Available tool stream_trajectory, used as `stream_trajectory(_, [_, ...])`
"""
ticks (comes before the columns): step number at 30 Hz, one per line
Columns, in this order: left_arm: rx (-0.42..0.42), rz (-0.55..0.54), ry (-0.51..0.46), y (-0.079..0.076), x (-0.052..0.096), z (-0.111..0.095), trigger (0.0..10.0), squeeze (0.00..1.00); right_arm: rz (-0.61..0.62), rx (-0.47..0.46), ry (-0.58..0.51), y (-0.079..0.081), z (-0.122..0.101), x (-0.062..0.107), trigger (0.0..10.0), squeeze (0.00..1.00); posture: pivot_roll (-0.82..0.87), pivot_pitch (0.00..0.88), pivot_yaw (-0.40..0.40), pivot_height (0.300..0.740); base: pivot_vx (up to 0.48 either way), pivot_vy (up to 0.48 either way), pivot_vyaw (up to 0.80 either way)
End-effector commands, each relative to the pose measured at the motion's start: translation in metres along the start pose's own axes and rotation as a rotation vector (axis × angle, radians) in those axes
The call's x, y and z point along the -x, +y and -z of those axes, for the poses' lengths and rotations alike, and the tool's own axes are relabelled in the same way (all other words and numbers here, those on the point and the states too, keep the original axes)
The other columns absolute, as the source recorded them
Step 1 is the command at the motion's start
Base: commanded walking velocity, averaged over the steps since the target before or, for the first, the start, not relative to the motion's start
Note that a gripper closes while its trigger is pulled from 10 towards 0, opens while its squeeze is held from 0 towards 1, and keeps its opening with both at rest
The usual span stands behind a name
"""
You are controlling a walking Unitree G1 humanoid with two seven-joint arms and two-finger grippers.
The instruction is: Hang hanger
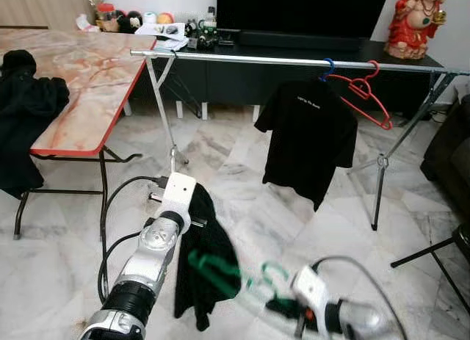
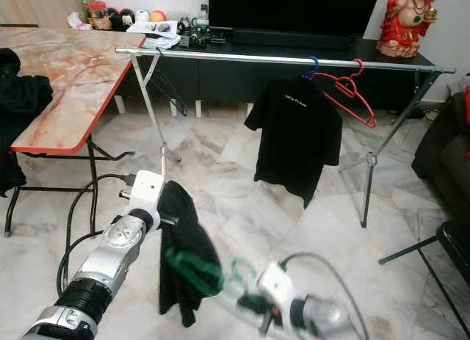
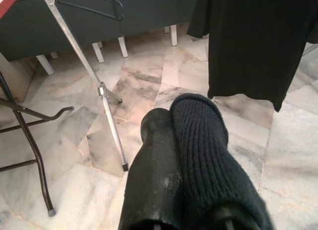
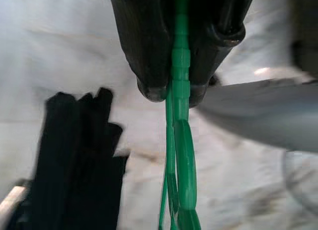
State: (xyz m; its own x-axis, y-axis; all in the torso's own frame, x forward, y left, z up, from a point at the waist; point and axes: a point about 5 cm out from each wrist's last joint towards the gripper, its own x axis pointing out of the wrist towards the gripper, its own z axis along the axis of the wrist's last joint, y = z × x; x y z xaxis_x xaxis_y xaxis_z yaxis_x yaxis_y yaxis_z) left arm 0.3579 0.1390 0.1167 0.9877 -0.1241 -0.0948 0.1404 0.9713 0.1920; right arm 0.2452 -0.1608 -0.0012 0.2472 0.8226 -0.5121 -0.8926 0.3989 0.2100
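Low in the frame, a green hanger [image 4: 180, 140] is pinched by the right end effector [image 4: 174, 93] and a black garment [image 1: 209, 259] by the left end effector [image 3: 184, 120]; dressing seems underway, and next the hanger must be lifted to the rail [image 1: 294, 61] at upper centre.

A green hanger [image 4: 180, 115] of smooth, glossy plastic sits between the matt black fingers [image 4: 144, 46] of the right gripper [image 4: 174, 93]. The left gripper [image 3: 171, 135] clamps a black ribbed knit garment [image 3: 208, 160]. Beyond it, a silver metal clothes rail [image 1: 294, 61] carries a matt black cloth T-shirt [image 1: 305, 138] and a red plastic hanger [image 1: 363, 94]. Under the rail lies polished marble floor [image 1: 242, 208]; beside it, a glossy marble-patterned tabletop [image 1: 88, 76].
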Motion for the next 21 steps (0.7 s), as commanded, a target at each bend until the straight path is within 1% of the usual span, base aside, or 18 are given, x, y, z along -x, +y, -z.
stream_trajectory(1, [0.004, -0.011, -0.024, 0.001, -0.001, -0.004, 0.0, 0.0, -0.031, 0.023, -0.019, -0.002, -0.007, 0.008, 0.0, 0.0, -0.03, 0.052, -0.062, 0.74, 0.0, 0.0, 0.0])
stream_trajectory(3, [0.003, -0.016, -0.012, 0.002, 0.0, -0.001, 0.0, 0.0, -0.081, 0.026, -0.018, 0.002, -0.007, 0.013, 0.0, 0.0, -0.03, 0.057, -0.062, 0.74, 0.0, 0.0, 0.0])
stream_trajectory(5, [0.0, -0.021, 0.002, 0.003, 0.001, 0.004, 0.0, 0.0, -0.122, 0.043, -0.005, 0.005, -0.008, 0.022, 0.0, 0.0, -0.04, 0.063, -0.064, 0.74, 0.0, 0.0, 0.0])
stream_trajectory(6, [-0.004, -0.027, 0.011, 0.005, 0.002, 0.007, 0.0, 0.0, -0.115, 0.05, -0.011, 0.004, -0.009, 0.027, 0.0, 0.0, -0.04, 0.065, -0.064, 0.74, 0.0, 0.0, 0.0])
stream_trajectory(7, [-0.01, -0.04, 0.025, 0.008, 0.003, 0.011, 0.0, 0.0, -0.089, 0.056, -0.019, 0.002, -0.012, 0.032, 0.0, 0.0, -0.04, 0.067, -0.064, 0.74, 0.0, 0.0, 0.0])
stream_trajectory(8, [-0.014, -0.077, 0.056, 0.016, 0.006, 0.019, 0.0, 0.0, 0.002, 0.065, -0.039, -0.006, -0.016, 0.041, 0.0, 0.0, -0.04, 0.068, -0.063, 0.74, 0.0, 0.0, 0.0])
stream_trajectory(9, [-0.014, -0.077, 0.056, 0.016, 0.006, 0.019, 0.0, 0.0, 0.002, 0.065, -0.039, -0.006, -0.016, 0.041, 0.0, 0.0, -0.04, 0.068, -0.063, 0.74, 0.0, 0.0, 0.0])
stream_trajectory(10, [-0.013, -0.117, 0.087, 0.025, 0.009, 0.027, 0.0, 0.0, 0.061, 0.063, -0.056, -0.01, -0.017, 0.046, 0.0, 0.0, -0.04, 0.069, -0.061, 0.74, 0.0, 0.0, 0.0])
stream_trajectory(11, [-0.014, -0.136, 0.101, 0.028, 0.01, 0.03, 0.0, 0.0, 0.078, 0.062, -0.065, -0.011, -0.018, 0.049, 0.0, 0.0, -0.04, 0.069, -0.061, 0.74, 0.0, 0.0, 0.0])
stream_trajectory(12, [-0.014, -0.136, 0.101, 0.028, 0.01, 0.03, 0.0, 0.0, 0.078, 0.062, -0.065, -0.011, -0.018, 0.049, 0.0, 0.0, -0.04, 0.069, -0.061, 0.74, 0.0, 0.0, 0.0])
stream_trajectory(13, [0.003, -0.21, 0.15, 0.041, 0.015, 0.042, 0.0, 0.0, 0.107, 0.041, -0.089, -0.009, -0.016, 0.056, 0.0, 0.0, -0.04, 0.07, -0.059, 0.74, 0.0, 0.0, 0.0])
stream_trajectory(14, [0.014, -0.243, 0.169, 0.047, 0.018, 0.046, 0.0, 0.0, 0.106, 0.033, -0.093, -0.007, -0.015, 0.059, 0.0, 0.0, -0.04, 0.071, -0.058, 0.74, 0.0, 0.0, 0.0])
stream_trajectory(16, [0.04, -0.323, 0.207, 0.061, 0.024, 0.054, 0.0, 0.0, 0.148, 0.027, -0.099, -0.005, -0.011, 0.063, 0.0, 0.0, -0.04, 0.072, -0.056, 0.74, 0.0, 0.0, 0.0])
stream_trajectory(17, [0.048, -0.358, 0.225, 0.067, 0.027, 0.059, 0.0, 0.0, 0.183, 0.022, -0.105, -0.005, -0.01, 0.065, 0.0, 0.0, -0.05, 0.072, -0.054, 0.74, 0.0, 0.0, 0.0])
stream_trajectory(18, [0.071, -0.387, 0.243, 0.072, 0.03, 0.063, 0.0, 0.0, 0.248, 0.033, -0.111, -0.007, -0.009, 0.067, 0.0, 0.0, -0.05, 0.073, -0.054, 0.74, 0.0, 0.0, 0.0])
stream_trajectory(19, [0.095, -0.404, 0.257, 0.075, 0.033, 0.067, 0.0, 0.0, 0.343, 0.033, -0.108, -0.014, -0.007, 0.069, 0.0, 0.0, -0.05, 0.073, -0.054, 0.74, 0.0, 0.0, 0.0])
stream_trajectory(20, [0.114, -0.406, 0.27, 0.076, 0.036, 0.072, 0.0, 0.0, 0.521, 0.018, -0.08, -0.026, -0.001, 0.072, 0.0, 0.0, -0.05, 0.073, -0.054, 0.74, 0.0, 0.0, 0.0])
stream_trajectory(21, [0.108, -0.394, 0.273, 0.074, 0.037, 0.074, 0.0, 0.0, 0.627, -0.001, -0.049, -0.033, 0.004, 0.074, 0.0, 0.0, -0.05, 0.072, -0.055, 0.74, 0.0, 0.0, 0.0])
